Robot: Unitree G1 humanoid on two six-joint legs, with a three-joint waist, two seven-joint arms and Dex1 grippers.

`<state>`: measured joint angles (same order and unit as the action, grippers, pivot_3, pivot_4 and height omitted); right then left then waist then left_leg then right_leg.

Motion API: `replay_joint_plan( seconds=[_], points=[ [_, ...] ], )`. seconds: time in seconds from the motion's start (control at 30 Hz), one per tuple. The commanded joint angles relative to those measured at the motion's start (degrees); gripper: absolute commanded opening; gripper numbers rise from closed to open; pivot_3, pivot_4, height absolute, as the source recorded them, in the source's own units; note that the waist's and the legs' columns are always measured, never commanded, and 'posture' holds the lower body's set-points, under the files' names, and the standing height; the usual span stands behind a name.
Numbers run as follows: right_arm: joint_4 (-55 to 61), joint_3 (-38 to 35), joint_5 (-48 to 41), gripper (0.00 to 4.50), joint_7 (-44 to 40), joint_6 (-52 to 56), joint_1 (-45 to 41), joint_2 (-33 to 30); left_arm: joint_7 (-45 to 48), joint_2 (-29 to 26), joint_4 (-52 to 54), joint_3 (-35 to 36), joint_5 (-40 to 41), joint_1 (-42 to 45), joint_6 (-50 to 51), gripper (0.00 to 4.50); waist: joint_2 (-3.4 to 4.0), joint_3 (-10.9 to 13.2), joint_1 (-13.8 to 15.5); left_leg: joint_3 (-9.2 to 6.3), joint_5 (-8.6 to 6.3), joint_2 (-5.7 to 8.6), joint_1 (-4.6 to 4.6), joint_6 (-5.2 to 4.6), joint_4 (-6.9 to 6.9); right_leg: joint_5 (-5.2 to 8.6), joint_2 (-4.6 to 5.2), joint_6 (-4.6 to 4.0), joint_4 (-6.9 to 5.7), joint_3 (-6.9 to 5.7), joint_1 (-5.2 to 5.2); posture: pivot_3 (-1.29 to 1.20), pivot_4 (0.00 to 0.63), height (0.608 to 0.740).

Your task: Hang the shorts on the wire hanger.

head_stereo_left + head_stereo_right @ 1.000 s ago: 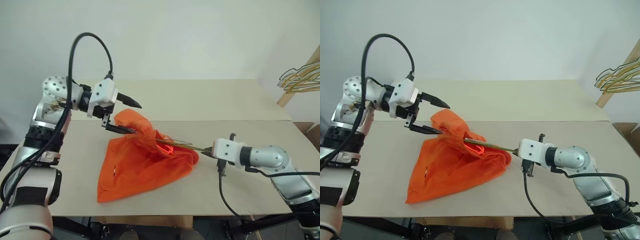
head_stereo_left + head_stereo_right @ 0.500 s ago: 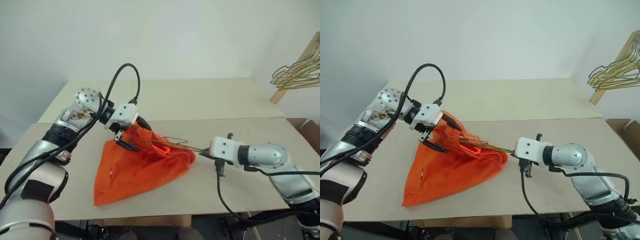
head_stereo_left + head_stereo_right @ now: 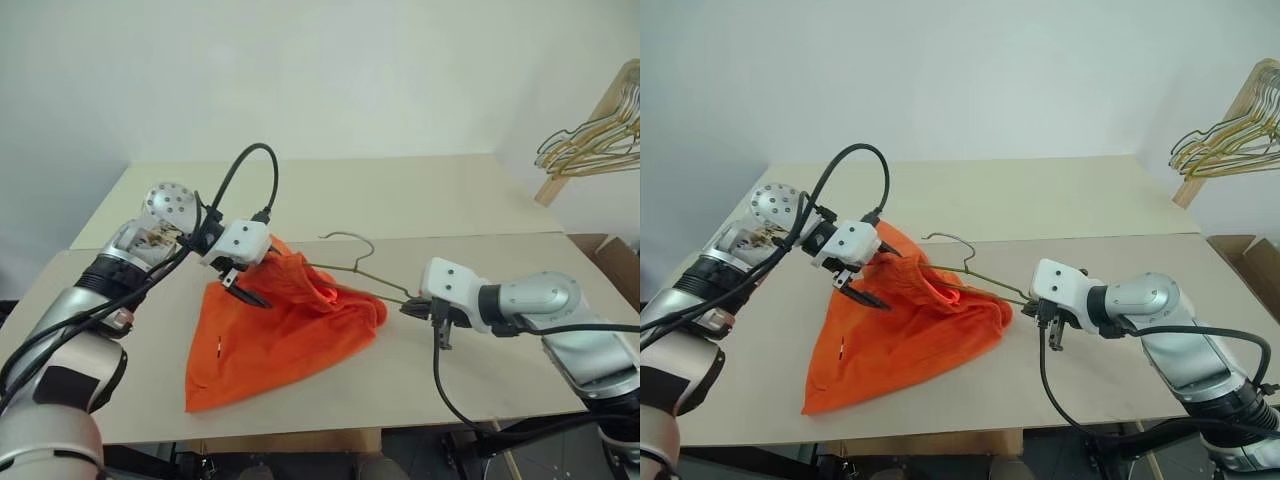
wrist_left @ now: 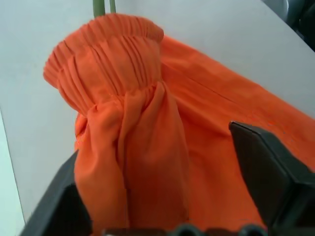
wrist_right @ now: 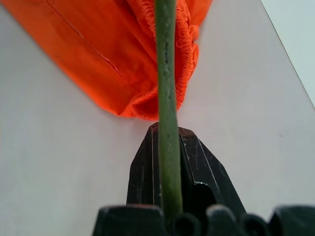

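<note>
Right gripper (image 3: 408,310) clamped on one end of the wire hanger (image 3: 362,275), wire running straight out from between its two fingers toward the shorts (image 3: 275,325); hook curves up clear of the fabric, well ahead of the fingertips. Shorts lie on the beige table (image 3: 480,350), mostly flat, with the gathered waistband end bunched up and raised around the far hanger arm. Left gripper (image 3: 862,278) sits at that raised bunch, fingers partly spread with a fold of orange fabric (image 4: 130,152) standing between them; one finger (image 4: 268,172) is off to the side of the cloth, not pressing it yet, so no grip that I can confirm. Step in hand, my read: pinch the waistband and hold it there so the right gripper can let go of the wire. To do it well: close on the thick elastic ridge, not the thin leg cloth below it, which would slip; keep the wire out of the pinch; hold still while the right hand opens and releases the hanger. Risk: fabric snags on the wire tip.
</note>
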<state>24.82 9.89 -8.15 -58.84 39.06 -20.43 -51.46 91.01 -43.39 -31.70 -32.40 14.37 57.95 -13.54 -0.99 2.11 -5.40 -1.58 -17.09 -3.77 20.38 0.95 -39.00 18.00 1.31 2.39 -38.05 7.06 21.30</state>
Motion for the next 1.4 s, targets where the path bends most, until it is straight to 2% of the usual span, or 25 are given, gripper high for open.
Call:
replay_joint_plan(
  seconds=[0.03,0.27,0.53,0.63,0.8,1.07,1.1,1.2,1.4],
  points=[
    [2.1,-1.4,-1.1,0.0,-0.3,0.8,-2.0,-1.3,-2.0,1.8,-0.5,3.6,-3.9,0.2,-0.4,2.38,0.0,0.0,-0.1,0.01,0.0,0.0,0.0,0.0,0.0,0.0,0.0,0.0,0.01,0.01,0.0,-0.08,0.0,0.74],
    [3.5,-1.9,-2.9,0.0,-0.6,3.9,-3.8,-2.0,-1.5,3.6,-1.2,5.9,-8.7,-0.6,-1.2,0.09,0.0,0.0,-0.4,0.01,0.0,-0.01,-0.02,-0.01,0.01,0.0,0.0,0.0,-0.04,0.03,0.01,-0.09,0.0,0.74],
    [4.3,-2.7,-5.9,0.0,-1.1,6.6,-5.8,-3.1,-1.6,5.4,-4.1,7.7,-12.6,0.3,-2.2,0.02,0.01,0.0,-0.3,0.0,0.0,-0.01,0.01,-0.01,0.0,0.0,0.0,0.0,-0.02,0.0,0.01,-0.1,0.0,0.74],
    [4.6,-4.3,-6.4,0.0,-1.2,2.3,-4.8,-2.9,-2.8,6.4,-5.5,8.5,-13.5,0.9,-1.7,0.02,0.01,0.0,-0.4,0.0,0.0,0.0,0.0,-0.01,-0.02,0.0,0.02,0.0,-0.03,0.01,0.01,-0.1,0.0,0.74],
    [5.1,-7.4,-9.6,1.45,-1.6,4.3,-3.2,-3.9,-2.7,7.3,-7.6,10.9,-13.0,1.5,0.7,0.0,0.01,0.0,-0.6,-0.01,0.0,-0.01,0.01,-0.01,-0.01,0.0,0.01,0.0,-0.03,0.0,0.01,-0.11,0.0,0.74],
    [4.6,-15.1,-11.8,4.26,1.3,4.5,5.5,-4.6,-4.2,7.1,-8.3,13.0,-13.7,0.3,2.4,0.0,0.01,0.0,-1.2,-0.02,0.0,0.01,0.04,-0.01,-0.04,0.0,0.02,0.01,-0.05,-0.01,0.0,-0.11,0.0,0.74],
    [4.4,-16.4,-12.1,4.43,1.9,4.6,6.6,-4.4,-4.4,7.1,-8.5,13.3,-13.8,0.3,2.7,0.0,0.01,0.0,-1.3,-0.02,0.0,0.0,0.03,-0.01,-0.04,0.0,0.02,0.01,-0.06,-0.01,0.0,-0.11,0.0,0.74],
    [3.8,-21.1,-13.9,4.43,3.6,5.6,9.4,-3.2,-5.2,7.2,-9.0,13.9,-14.3,0.2,3.5,0.0,0.01,0.0,-1.6,-0.03,0.0,0.0,0.04,-0.01,-0.03,0.0,0.02,0.0,-0.05,-0.01,-0.01,-0.11,0.0,0.74],
    [4.6,-35.9,-21.8,4.43,5.6,6.7,16.2,1.8,-6.8,7.4,-8.9,15.6,-13.8,-0.2,5.8,0.0,0.01,0.0,-1.6,-0.03,0.0,0.01,0.02,-0.01,-0.03,-0.01,0.02,0.01,-0.06,-0.01,-0.03,-0.11,0.0,0.74]
  ],
)
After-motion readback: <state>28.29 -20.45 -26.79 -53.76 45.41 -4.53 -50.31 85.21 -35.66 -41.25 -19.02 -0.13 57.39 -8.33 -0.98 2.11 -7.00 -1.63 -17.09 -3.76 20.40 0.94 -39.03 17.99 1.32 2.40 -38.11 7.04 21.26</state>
